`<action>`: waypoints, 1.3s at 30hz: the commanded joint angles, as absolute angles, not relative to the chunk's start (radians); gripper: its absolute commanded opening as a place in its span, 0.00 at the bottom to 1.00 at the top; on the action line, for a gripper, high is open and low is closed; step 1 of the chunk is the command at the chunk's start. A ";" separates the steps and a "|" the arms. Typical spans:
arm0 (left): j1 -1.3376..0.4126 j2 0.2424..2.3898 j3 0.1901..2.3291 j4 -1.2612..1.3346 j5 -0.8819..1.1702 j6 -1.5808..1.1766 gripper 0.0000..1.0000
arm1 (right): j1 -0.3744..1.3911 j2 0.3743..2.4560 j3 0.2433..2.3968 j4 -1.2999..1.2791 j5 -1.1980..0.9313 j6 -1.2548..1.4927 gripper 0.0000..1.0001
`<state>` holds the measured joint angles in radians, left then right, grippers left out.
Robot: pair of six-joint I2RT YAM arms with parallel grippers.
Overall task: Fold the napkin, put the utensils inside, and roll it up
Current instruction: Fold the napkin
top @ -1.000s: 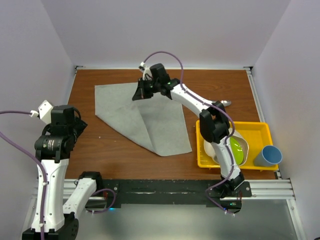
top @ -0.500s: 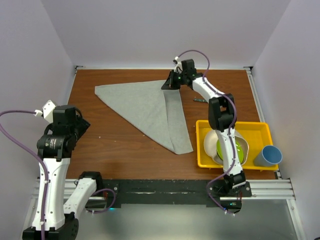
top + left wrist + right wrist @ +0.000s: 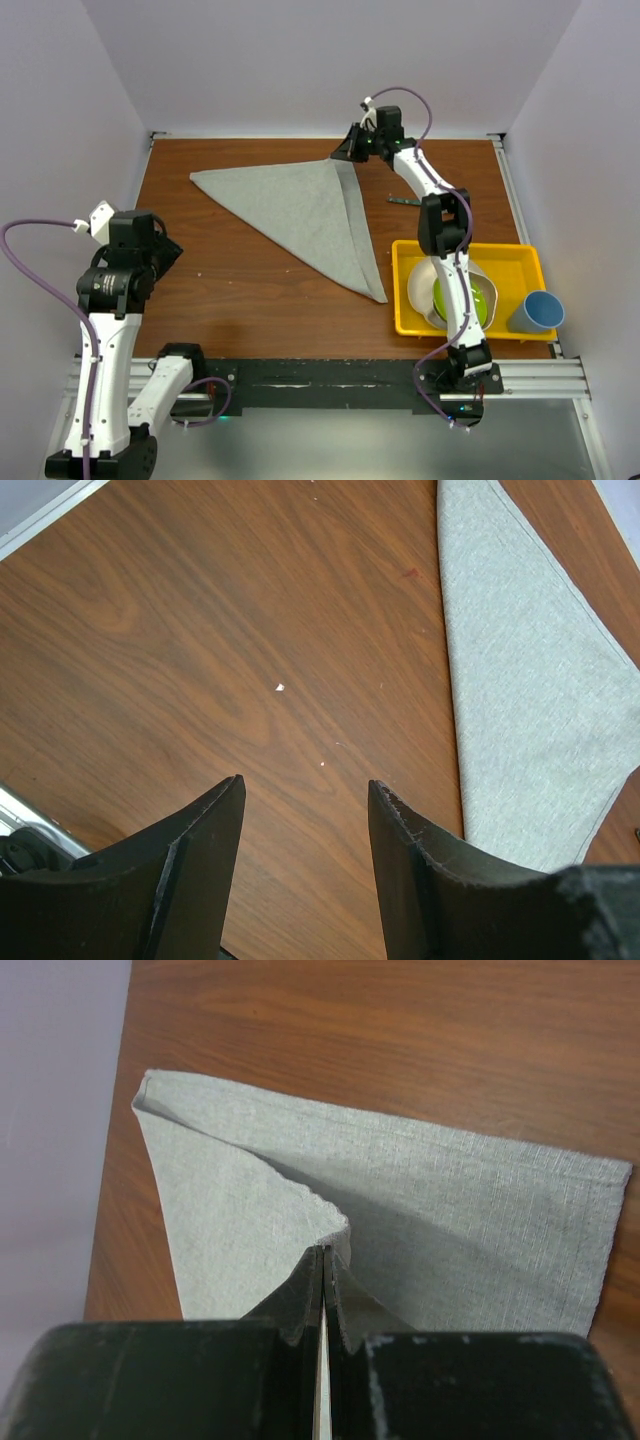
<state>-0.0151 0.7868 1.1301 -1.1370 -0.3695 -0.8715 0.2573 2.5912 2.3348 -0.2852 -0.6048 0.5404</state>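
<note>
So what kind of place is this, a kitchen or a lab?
Probably a robot test cell: two arms bolted by a wooden table, plain walls boxing it in, a napkin laid out as a prop.

A wooden table point(image 3: 250, 300) with dark brown grain fills the centre of the top view. Plain pale walls enclose it on three sides: a back wall point(image 3: 320, 60) across the top, a left wall point(image 3: 60, 120) and a right wall point(image 3: 590, 100). An aluminium rail point(image 3: 540, 375) borders the lower edge. Lighting is even and diffuse.

A yellow tray point(image 3: 520, 262) holds a green bowl point(image 3: 483, 305) inside a white bowl point(image 3: 418, 285), blue cup point(image 3: 535, 312) alongside.
</note>
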 commanded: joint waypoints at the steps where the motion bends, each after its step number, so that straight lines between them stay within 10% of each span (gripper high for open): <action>1: -0.011 0.792 1.129 -1.100 -0.367 -0.867 0.57 | 0.236 2.614 2.387 -0.220 -0.614 0.595 0.00; 39: -0.011 0.825 1.111 -1.080 -0.359 -0.847 0.58 | 0.163 2.757 2.503 -0.092 -0.586 0.735 0.00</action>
<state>-0.0151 0.8272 1.1156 -1.1145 -0.3637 -0.8677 0.1673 2.7621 2.4500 -0.1413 -0.5854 0.7235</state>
